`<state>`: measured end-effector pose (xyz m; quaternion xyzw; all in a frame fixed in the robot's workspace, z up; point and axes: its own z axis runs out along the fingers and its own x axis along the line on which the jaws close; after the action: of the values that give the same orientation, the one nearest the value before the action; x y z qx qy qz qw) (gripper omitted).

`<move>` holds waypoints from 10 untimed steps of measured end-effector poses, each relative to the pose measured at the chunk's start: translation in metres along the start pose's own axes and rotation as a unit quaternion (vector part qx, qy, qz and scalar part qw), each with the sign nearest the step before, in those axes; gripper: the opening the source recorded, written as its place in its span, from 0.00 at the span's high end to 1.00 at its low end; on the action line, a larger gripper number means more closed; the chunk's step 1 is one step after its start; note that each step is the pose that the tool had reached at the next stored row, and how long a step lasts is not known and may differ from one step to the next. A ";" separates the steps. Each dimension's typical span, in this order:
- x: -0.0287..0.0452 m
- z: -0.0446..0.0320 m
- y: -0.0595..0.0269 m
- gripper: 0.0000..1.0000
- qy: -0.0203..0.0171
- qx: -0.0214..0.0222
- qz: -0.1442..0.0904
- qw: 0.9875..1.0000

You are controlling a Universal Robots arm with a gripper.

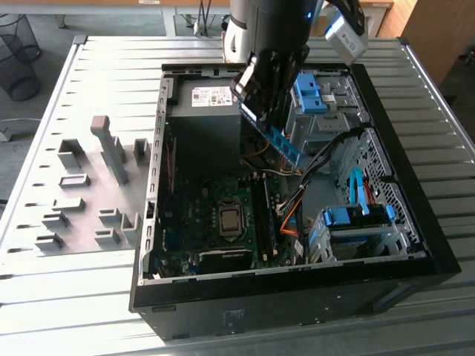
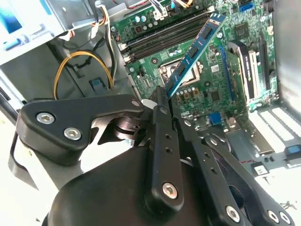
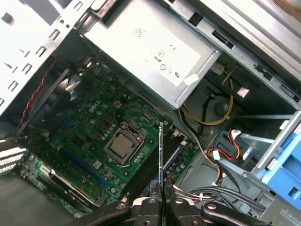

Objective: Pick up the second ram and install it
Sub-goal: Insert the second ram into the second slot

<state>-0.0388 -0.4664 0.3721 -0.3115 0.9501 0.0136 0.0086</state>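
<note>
My gripper (image 1: pixel 269 122) hangs inside the open computer case (image 1: pixel 297 278), shut on the second ram (image 1: pixel 286 148), a thin blue stick with dark chips. The stick slants down from the fingers, in the air above the motherboard (image 1: pixel 215 222). In the second wrist view the ram (image 2: pixel 194 52) reaches out from the black fingers (image 2: pixel 162 120) over the long dark memory slots (image 2: pixel 164 36). The first wrist view shows the ram (image 3: pixel 161 155) edge-on, clamped in the gripper (image 3: pixel 161 201), with the memory slots (image 3: pixel 149 173) below and the processor socket (image 3: pixel 123 145) beside them.
A grey power supply (image 1: pixel 204 111) fills the case's far end. Blue drive-bay clips (image 1: pixel 310 93) and a blue-clipped drive cage (image 1: pixel 356 219) sit toward the exterior view's right. Orange cables (image 1: pixel 289 219) run beside the slots. A grey fixture plate (image 1: pixel 89 196) lies outside the case.
</note>
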 end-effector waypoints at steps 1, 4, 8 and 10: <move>0.0000 0.0000 0.0000 0.86 0.000 0.000 0.002 1.000; 0.0000 0.0001 0.0000 0.86 0.000 0.000 0.002 1.000; 0.0000 0.0002 0.0000 0.86 0.000 0.000 0.002 1.000; 0.0000 0.0005 0.0000 0.86 0.000 0.000 0.005 1.000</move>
<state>-0.0388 -0.4664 0.3715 -0.3070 0.9516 0.0136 0.0087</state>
